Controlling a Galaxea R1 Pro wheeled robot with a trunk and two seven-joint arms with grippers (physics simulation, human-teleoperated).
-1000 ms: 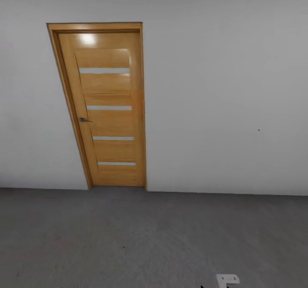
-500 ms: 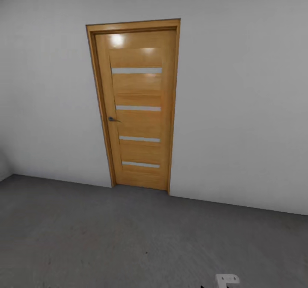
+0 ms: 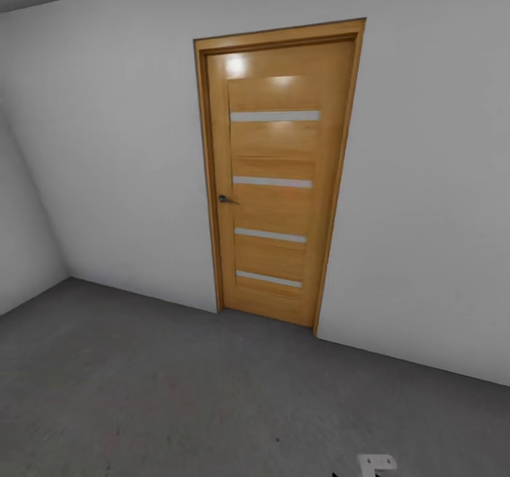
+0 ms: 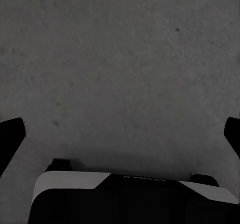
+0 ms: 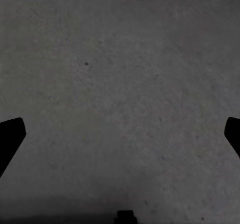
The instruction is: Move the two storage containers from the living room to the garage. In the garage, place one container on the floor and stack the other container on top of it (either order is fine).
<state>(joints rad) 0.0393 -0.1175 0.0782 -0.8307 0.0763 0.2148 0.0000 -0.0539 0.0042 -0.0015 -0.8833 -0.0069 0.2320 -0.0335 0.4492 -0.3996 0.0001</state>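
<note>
Camera swung left: wooden door now sits right of centre. Left gripper & right gripper spread wide, empty, over concrete floor; robot prob. heading out for containers.

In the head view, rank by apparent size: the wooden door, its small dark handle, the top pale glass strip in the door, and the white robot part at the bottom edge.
1. Orange-brown wooden door
2. Top pale glass strip
3. White robot part at the bottom edge, cut off by the frame and much nearer the camera, so its rank is unsure
4. Small dark door handle
</note>
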